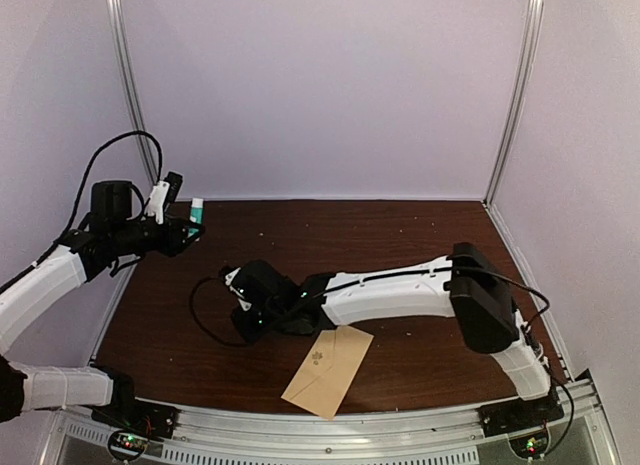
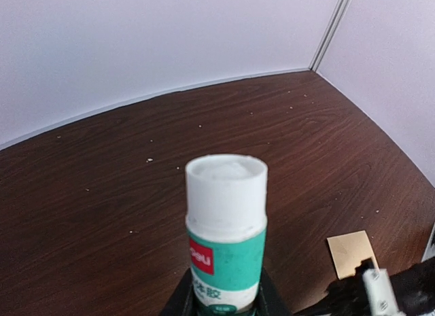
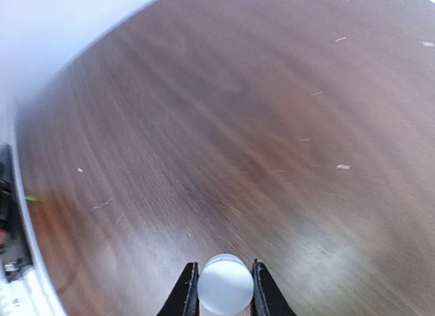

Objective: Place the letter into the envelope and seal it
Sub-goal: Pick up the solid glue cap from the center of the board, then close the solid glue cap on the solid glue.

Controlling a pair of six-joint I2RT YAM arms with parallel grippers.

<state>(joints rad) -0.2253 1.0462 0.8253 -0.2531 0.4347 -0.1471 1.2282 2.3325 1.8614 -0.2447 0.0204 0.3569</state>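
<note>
Ref: envelope [image 1: 328, 371]. Just behind it the right arm [image 1: 400, 293] lies across the bench [image 1: 420, 225], over its far corner. The right pincer [image 3: 225, 290], clamped on a white cap [image 3: 225, 281], sits left-behind. Well left-behind: left pincer [image 2: 225, 306] with glue stick [image 2: 226, 227]. Bare bench farther behind.

Dark wood table [image 1: 420, 235], pale lilac walls [image 1: 320, 85]

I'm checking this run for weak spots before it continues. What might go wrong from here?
The left gripper holds the glue stick only by its base, so pressing it down may tilt it. The right gripper pinches the small white cap at its jaw tips; it may pop out. The envelope lies loose near the table's front edge and could slide when rubbed.
</note>
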